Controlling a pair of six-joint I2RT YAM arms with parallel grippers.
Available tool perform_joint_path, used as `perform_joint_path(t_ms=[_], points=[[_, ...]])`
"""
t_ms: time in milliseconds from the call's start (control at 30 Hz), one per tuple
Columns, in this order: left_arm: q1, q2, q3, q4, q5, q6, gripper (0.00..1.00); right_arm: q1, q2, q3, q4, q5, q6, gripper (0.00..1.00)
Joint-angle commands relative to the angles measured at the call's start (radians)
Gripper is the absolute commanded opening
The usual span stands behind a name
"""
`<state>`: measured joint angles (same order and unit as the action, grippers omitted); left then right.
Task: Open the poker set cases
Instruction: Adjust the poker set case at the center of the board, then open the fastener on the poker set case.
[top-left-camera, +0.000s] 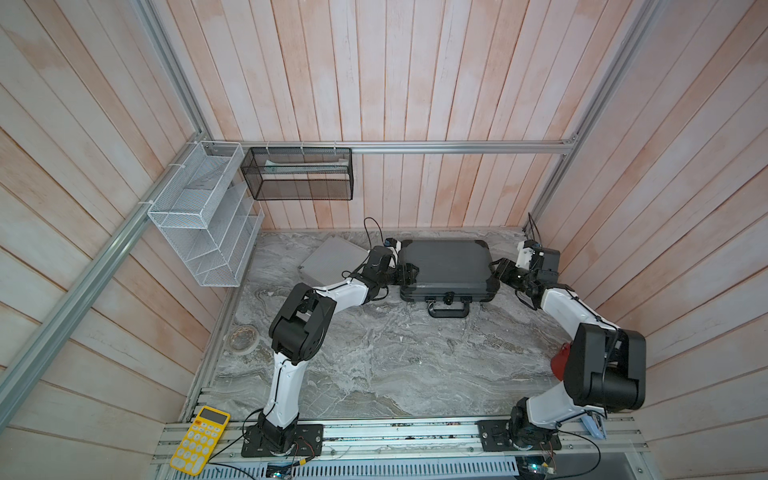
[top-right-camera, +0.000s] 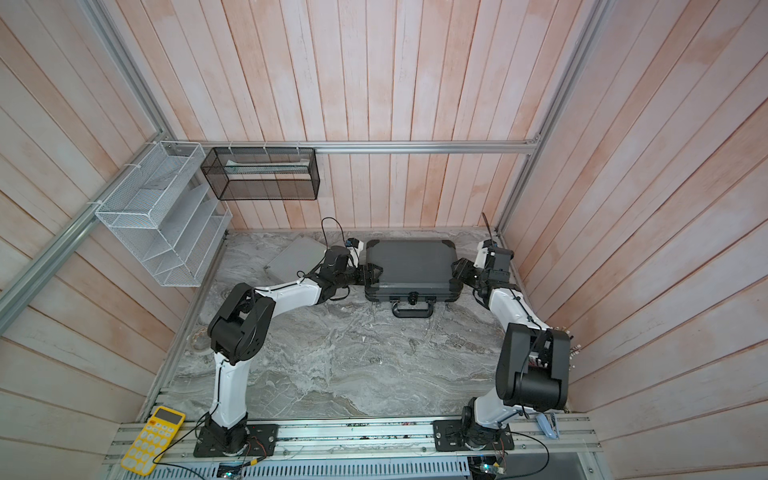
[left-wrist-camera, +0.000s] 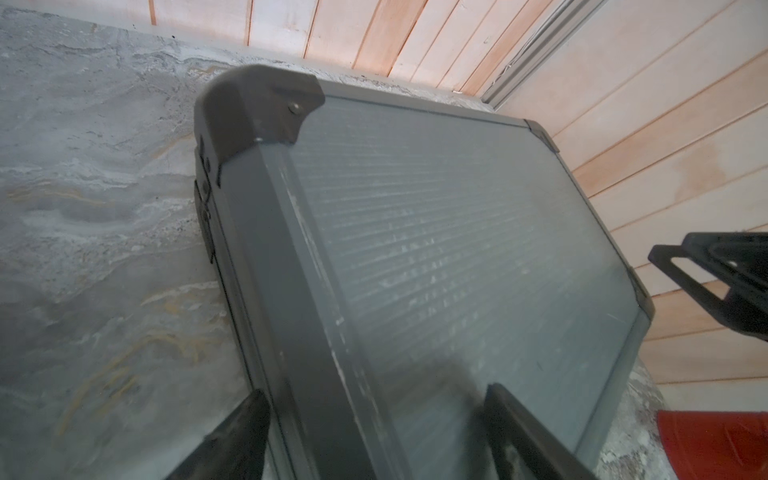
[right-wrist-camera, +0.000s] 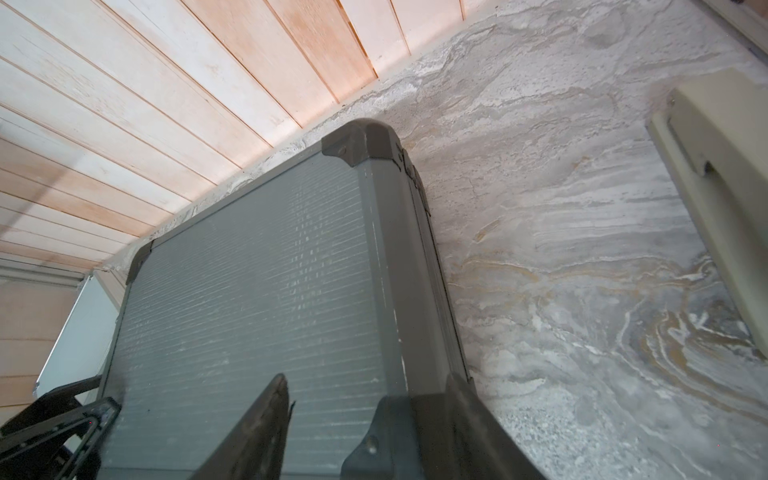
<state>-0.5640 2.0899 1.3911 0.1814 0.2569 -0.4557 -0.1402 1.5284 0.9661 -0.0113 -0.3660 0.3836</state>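
The larger dark grey poker set case (top-left-camera: 446, 266) (top-right-camera: 409, 264) lies flat with its lid down at the back middle of the marble table, its handle (top-left-camera: 449, 309) facing the front. My left gripper (top-left-camera: 405, 274) (left-wrist-camera: 376, 392) is open. It straddles the case's left edge (left-wrist-camera: 299, 291), with one finger over the lid and one beside the case. My right gripper (top-left-camera: 500, 270) (right-wrist-camera: 370, 380) is open around the right edge, near the front corner (right-wrist-camera: 374, 436). The smaller ribbed silver case (top-left-camera: 332, 259) (top-right-camera: 295, 259) lies shut at the back left, partly hidden behind my left arm.
A white mesh rack (top-left-camera: 203, 216) and a black mesh basket (top-left-camera: 297, 174) hang on the walls at the back left. A tape roll (top-left-camera: 243, 338) lies at the table's left edge. A red object (top-left-camera: 559, 365) sits by my right arm and a yellow calculator (top-left-camera: 199, 440) at the front left. A cream object (right-wrist-camera: 723, 166) lies right of the dark case.
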Motion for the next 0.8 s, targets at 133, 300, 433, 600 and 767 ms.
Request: perform_joint_path(t_ms=[133, 300, 433, 600, 767], points=[[-0.029, -0.098, 0.044, -0.065, 0.011, 0.117, 0.83, 0.074, -0.184, -0.128, -0.023, -0.074, -0.099, 0.62], [-0.066, -0.097, 0.113, -0.087, 0.041, 0.165, 0.83, 0.126, -0.235, -0.191, -0.046, -0.056, -0.128, 0.63], [-0.092, -0.037, 0.153, -0.081, 0.086, 0.165, 0.82, 0.165, -0.238, -0.237, -0.017, -0.065, -0.133, 0.64], [-0.097, 0.015, 0.119, -0.003, 0.134, 0.106, 0.79, 0.212, -0.205, -0.290, 0.076, -0.132, -0.155, 0.65], [-0.097, 0.035, 0.098, 0.003, 0.140, 0.104, 0.78, 0.242, -0.142, -0.277, 0.114, -0.123, -0.164, 0.65]])
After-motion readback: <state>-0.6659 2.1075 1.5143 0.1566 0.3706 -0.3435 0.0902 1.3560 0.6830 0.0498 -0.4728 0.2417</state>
